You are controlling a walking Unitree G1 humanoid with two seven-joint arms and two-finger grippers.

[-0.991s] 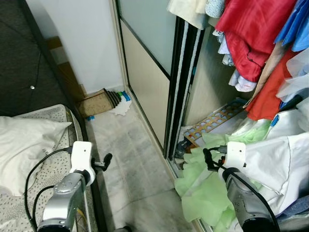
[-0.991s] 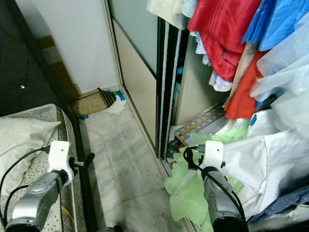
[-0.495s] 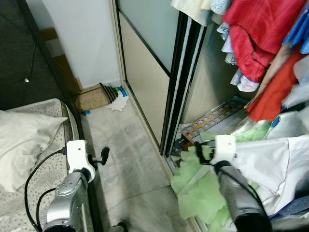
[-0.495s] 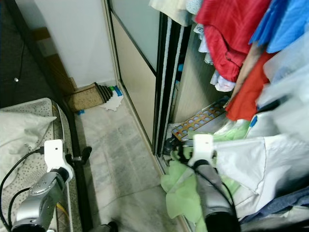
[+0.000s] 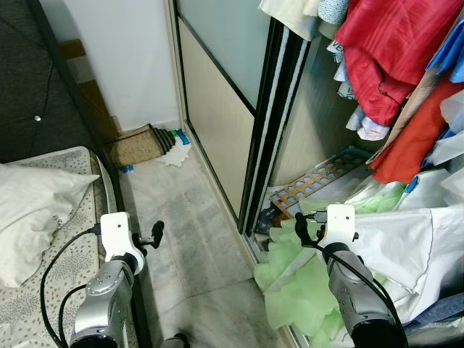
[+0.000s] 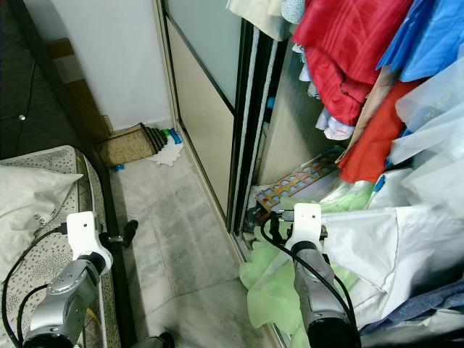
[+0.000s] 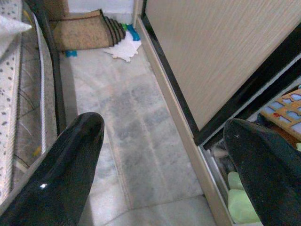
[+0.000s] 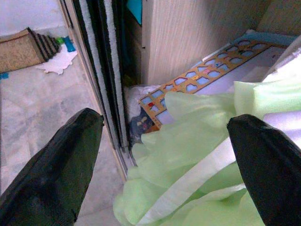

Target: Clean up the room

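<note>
A light green garment point(image 5: 299, 284) spills from the open wardrobe onto the marble floor; it also lies under my right fingers in the right wrist view point(image 8: 197, 155). My right gripper point(image 5: 299, 226) hovers just above its upper edge, near the door track, open with nothing between its fingers point(image 8: 167, 125). A crumpled white cloth point(image 5: 174, 156) lies on the floor by the far wall, next to a rolled woven mat point(image 5: 139, 145). My left gripper point(image 5: 154, 232) is held beside the bed frame over the floor, open and empty point(image 7: 164, 132).
The sliding wardrobe door point(image 5: 217, 123) and its black track point(image 5: 270, 145) line the right of the narrow floor strip. Red, blue and white clothes point(image 5: 384, 51) hang inside; an orange puzzle board point(image 5: 319, 183) and a white garment point(image 5: 409, 246) lie below. A bed with pillow point(image 5: 36, 210) stands left.
The camera has shifted slightly. My right gripper has edged a little left toward the door track over the green garment. The left arm is held much as before.
</note>
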